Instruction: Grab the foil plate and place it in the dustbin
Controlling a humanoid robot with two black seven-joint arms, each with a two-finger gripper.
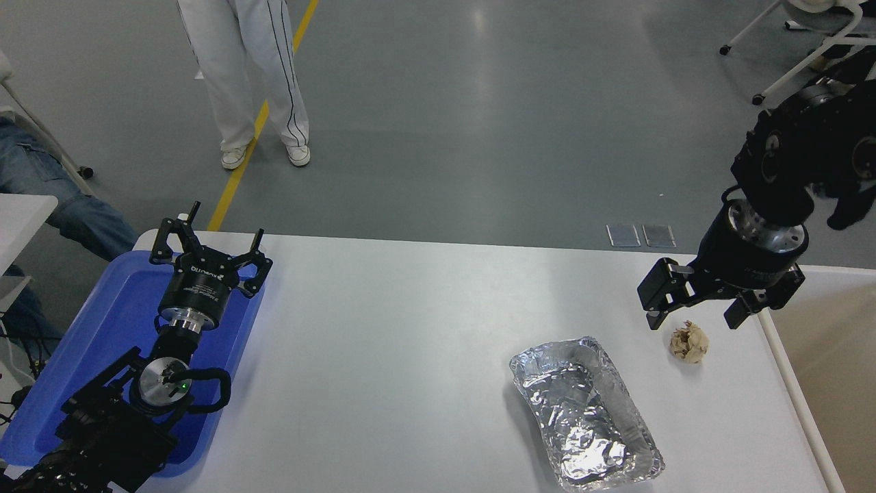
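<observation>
Clearly nothing is done yet: the foil plate (585, 413) lies untouched on the desk (410, 356), near its front right. The right tool (691, 316) hangs spread open and empty above the paper ball (688, 342), beside the dustbin (831, 356). Reaching, gripping, carrying and dropping remain. The left tool (209, 250), open, sits over the blue tray (102, 329).

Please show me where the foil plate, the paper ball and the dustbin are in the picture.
foil plate (585, 413): head view, on its crinkled inner floor.
paper ball (688, 342): head view, on the middle of the crumpled tan ball.
dustbin (797, 400): head view, on its cream-white left rim.
</observation>
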